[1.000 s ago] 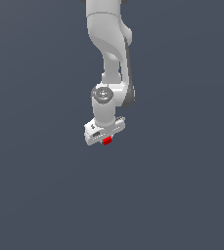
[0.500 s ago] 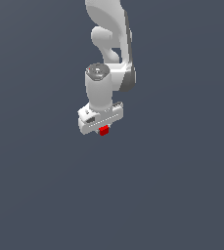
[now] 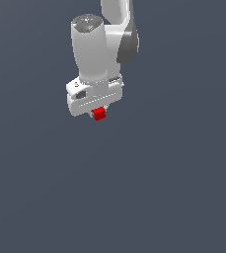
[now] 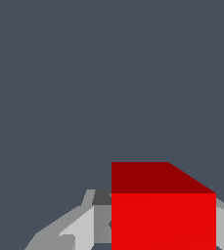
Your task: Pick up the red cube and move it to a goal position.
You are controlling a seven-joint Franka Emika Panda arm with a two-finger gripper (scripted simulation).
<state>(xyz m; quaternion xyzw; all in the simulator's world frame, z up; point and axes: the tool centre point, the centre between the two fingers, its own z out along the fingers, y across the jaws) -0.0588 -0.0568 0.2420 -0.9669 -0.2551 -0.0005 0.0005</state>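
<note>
Sitting pinched between the fingers (image 3: 99,114), the red cube (image 3: 100,113) hangs just under the white hand of the Panda arm (image 3: 95,54), with nothing touching it from beneath. In the wrist view the red cube (image 4: 163,215) fills the space between the fingers (image 4: 86,225), whose grey pads press in on either side, so the fingers are clenched on it rather than released.

Compared with half a second ago and a second ago, the arm has carried the cube upward and toward the exterior view's left; the cube kept its place between the fingers throughout, so the grasp looks secure. The wrist column now stands more upright above the hand than before.

For the task, this suggests the pick is done and the work in hand is the transfer toward the goal. No goal marker shows in either view, so how far remains cannot be told.

Outward from the fingers there is only flat, dark grey-blue ground in both views; whether it is a counter surface or plain backdrop is unclear. No containers of any kind are visible.
</note>
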